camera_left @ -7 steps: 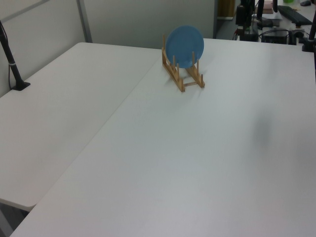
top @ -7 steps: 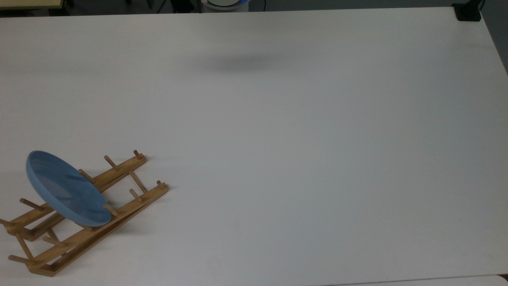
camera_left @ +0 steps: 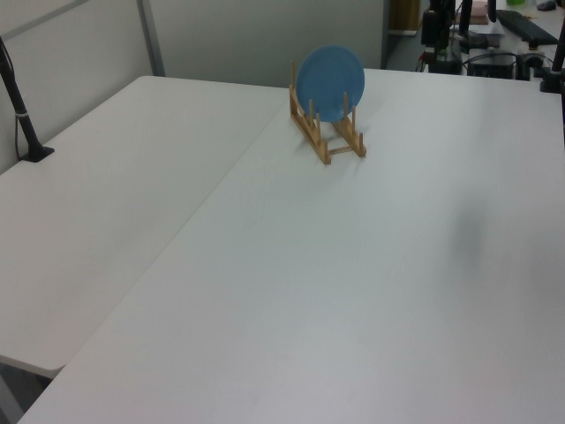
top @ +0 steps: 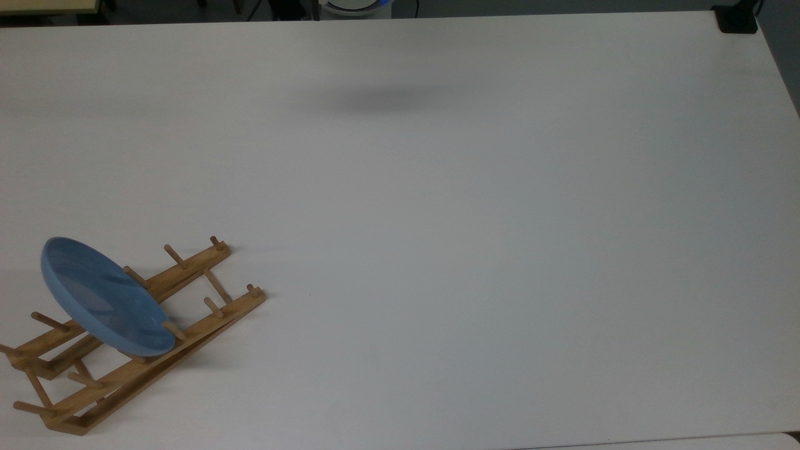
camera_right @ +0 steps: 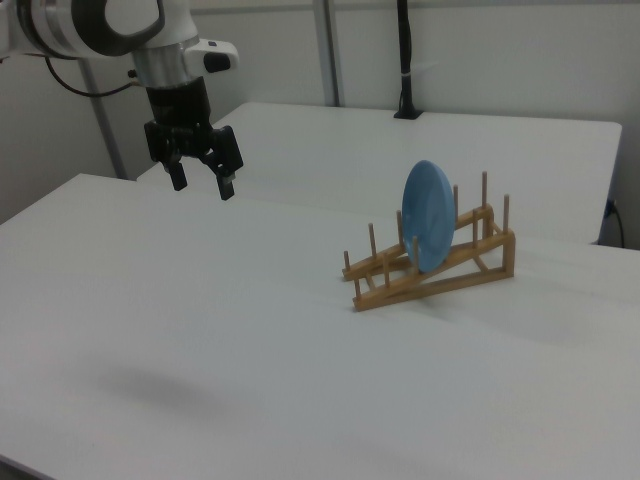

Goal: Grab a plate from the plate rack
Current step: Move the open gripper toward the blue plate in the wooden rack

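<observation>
White bench (top: pixel 475 237) spreads across my top view, with a soft grey shadow (top: pixel 381 100) lying on it near the far edge. On my right view I see the arm (camera_right: pixel 95 25) hanging over the bench at the right view's left, its end effector (camera_right: pixel 201 187) pointing down with the two black fingers (camera_right: pixel 226 185) spread apart and nothing between them. It hovers above the surface and well apart from the rack.

I find the plate rack (top: pixel 134 325) in the top view's lower left corner, set at a slant to the bench edge; on the left view it stands far back (camera_left: pixel 327 132), and on the right view it sits at the right of the middle (camera_right: pixel 435 270). The blue plate (top: pixel 103 297) stands on edge in the rack, held between the upright pegs and leaning a little. On the left view its round face (camera_left: pixel 330 82) turns toward the camera; on the right view I see it nearly edge-on (camera_right: pixel 427 216). A second white table (camera_left: pixel 106 194) adjoins the bench on the left view's left, with a black post (camera_left: pixel 22 110) standing on it.
</observation>
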### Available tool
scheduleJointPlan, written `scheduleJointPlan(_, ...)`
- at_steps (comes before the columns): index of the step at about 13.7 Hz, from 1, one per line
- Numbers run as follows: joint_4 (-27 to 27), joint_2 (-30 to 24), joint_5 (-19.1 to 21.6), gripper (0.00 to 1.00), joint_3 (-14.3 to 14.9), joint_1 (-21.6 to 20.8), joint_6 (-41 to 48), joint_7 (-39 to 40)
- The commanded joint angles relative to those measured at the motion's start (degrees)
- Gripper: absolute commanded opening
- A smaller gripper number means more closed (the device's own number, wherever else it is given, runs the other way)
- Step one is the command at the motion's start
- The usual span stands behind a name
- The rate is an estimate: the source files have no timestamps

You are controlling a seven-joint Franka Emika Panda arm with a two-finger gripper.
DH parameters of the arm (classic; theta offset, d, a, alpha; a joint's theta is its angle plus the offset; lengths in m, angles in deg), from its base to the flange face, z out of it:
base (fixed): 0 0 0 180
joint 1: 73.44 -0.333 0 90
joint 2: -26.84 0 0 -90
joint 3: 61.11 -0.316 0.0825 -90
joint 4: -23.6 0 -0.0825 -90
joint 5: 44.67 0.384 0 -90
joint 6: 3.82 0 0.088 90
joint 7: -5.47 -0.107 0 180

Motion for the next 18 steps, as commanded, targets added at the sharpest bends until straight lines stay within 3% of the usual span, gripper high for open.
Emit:
scheduleJointPlan(1, -1.24, -0.85, 1.21, 1.0, 0.35, -0.45, -0.52, 0.86)
scheduleJointPlan(8, 0.08, 1.08, 1.03, 1.0, 0.88, 2.18, -6.66, 3.4)
scheduleJointPlan(13, 1.05, 6.61, -0.11, 1.0, 0.97, 7.28, -23.96, 4.63)
scheduleJointPlan(18, 3.14, 15.12, -2.29, 1.0, 0.97, 13.69, -42.31, 12.0)
